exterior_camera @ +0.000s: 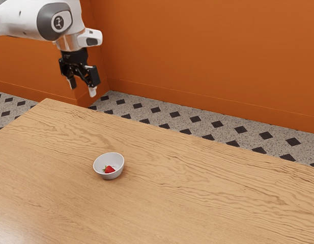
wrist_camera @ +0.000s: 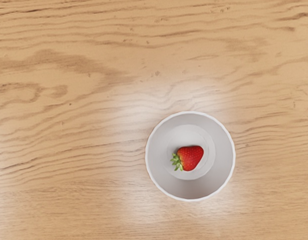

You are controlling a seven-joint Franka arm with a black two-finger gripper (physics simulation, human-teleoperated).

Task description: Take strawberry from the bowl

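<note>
Working at a broad wooden counter (exterior_camera: 223, 203), bounded by a far edge slanting down toward the exterior view's right, and seeing beyond it a grey speckled floor (exterior_camera: 167, 118) of dark diamonds and an orange wall (exterior_camera: 207, 51). Finding open grained wood for moving on every side of the bowl (exterior_camera: 109, 175), most widely toward the exterior view's right, and a good stretch between bowl and far edge.

Reaching in with the white arm (exterior_camera: 22, 20) from the exterior view's upper left, bending down at the wrist, and hanging the hand high, well apart from the wood. Looking down from there onto the counter and into the bowl, as in the wrist view.

Pointing the black claw (exterior_camera: 82, 88) downward, fingers (exterior_camera: 90, 76) spread apart on a plain gap; gripping nothing, touching nothing.

Coming next to the bowl: white, round, upright on the counter, set well in from the far edge and nearer the exterior view's left than its right. Showing in the wrist view an unbroken rim and smooth sloping walls.

Ending on the strawberry (wrist_camera: 191, 157), red with a green leafy cap, lying on its side on the bowl's floor, near the middle, inside the rim all round.
</note>
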